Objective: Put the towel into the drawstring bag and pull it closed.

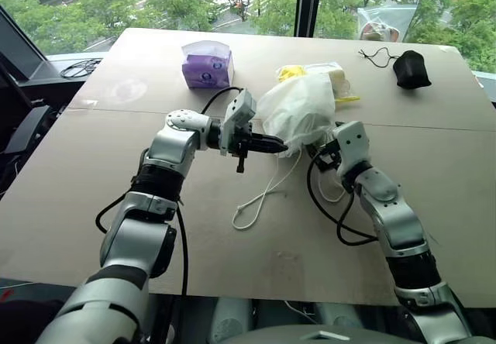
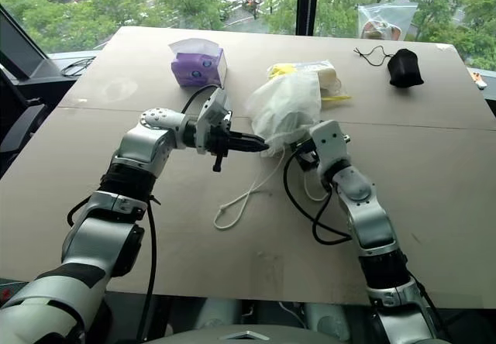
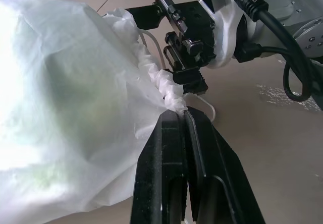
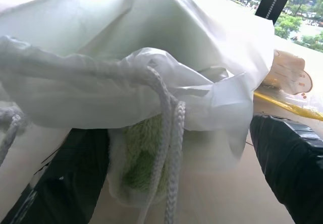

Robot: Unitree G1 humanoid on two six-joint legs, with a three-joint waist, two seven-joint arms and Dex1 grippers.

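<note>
1. Left hand (image 1: 267, 144), at frame centre, is pressed together on the gathered rim of the drawstring bag (image 1: 298, 110); that thin plastic could tear or slip free under a hard pull.
2. Right hand (image 1: 324, 156), fingers spread wide, sits at the bag's mouth; closing there risks pinching plastic rather than cord (image 1: 260, 197).
3. Towel (image 4: 144, 158) shows at the unclosed mouth and could fall out.
4. Tissue box (image 1: 207, 63), upper left, stands well apart.

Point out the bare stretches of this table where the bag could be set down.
Bare: the wide tabletop left of the left arm, and the right side below the black pouch. Crowded: the middle, with the drawstring bag, its cord, the yellow packet and tissue box.
</note>
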